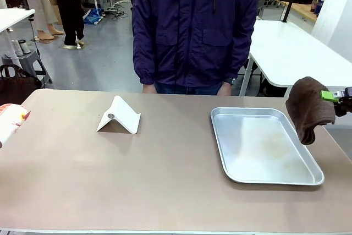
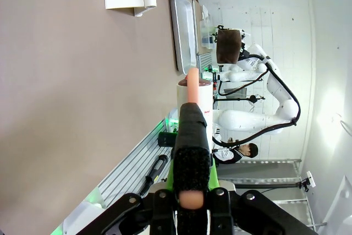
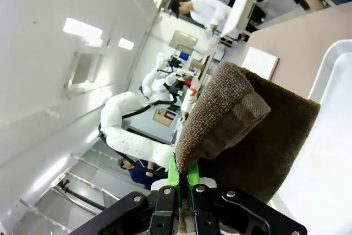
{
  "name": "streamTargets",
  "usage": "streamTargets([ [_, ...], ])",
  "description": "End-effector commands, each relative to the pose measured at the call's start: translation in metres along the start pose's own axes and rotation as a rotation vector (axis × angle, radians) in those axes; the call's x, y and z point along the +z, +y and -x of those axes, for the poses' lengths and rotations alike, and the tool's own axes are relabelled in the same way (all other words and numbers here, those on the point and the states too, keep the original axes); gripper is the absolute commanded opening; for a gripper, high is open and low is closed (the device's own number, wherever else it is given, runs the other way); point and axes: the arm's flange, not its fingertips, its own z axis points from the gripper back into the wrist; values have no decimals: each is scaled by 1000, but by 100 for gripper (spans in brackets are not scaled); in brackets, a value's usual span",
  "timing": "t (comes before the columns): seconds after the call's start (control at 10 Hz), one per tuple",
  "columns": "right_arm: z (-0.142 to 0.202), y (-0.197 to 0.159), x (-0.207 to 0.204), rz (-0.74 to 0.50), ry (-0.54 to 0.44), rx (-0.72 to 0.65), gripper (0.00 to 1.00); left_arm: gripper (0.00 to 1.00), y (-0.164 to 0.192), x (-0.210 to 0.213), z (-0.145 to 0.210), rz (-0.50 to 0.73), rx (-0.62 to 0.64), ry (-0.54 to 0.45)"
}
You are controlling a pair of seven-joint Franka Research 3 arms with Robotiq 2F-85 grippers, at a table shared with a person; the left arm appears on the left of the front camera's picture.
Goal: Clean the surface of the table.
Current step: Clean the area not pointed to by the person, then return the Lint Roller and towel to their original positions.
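A: Start at nine o'clock of the front view. What's there?
B: The left pincer (image 2: 192, 152) is clamped on a white bottle (image 1: 10, 121) with red and orange print, held sideways over the left edge of the bench (image 1: 137, 180). In its wrist view a pinkish nozzle sticks out past the black fingers (image 2: 192, 136).
A: And the bench itself?
B: Broad beige-brown top spanning the whole lower half of the front view, with the person in a dark purple jacket (image 1: 195, 26) standing at its twelve o'clock side.
A: What sits on it?
B: A white folded stand (image 1: 119, 116) toward ten o'clock of centre, tented on the surface. Well apart from it, toward three o'clock, a shiny metal tray (image 1: 264, 175) lies flat, bare inside.
A: The far right?
B: The right pincer (image 3: 182, 175) is pinched tight on a brown towel (image 1: 309, 108), which hangs just past the tray's right rim. In its wrist view the green pads (image 3: 172, 174) grip a fold of the cloth.
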Motion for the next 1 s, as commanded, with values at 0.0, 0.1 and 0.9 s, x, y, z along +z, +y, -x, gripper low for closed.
streamTargets([
  [0.0,0,5,1,-47,3,1,7,22,-4,1,-2,16,1,-17],
  [0.1,0,5,1,-47,3,1,7,22,-4,1,-2,16,1,-17],
  [0.9,0,5,1,-47,3,1,7,22,-4,1,-2,16,1,-17],
])
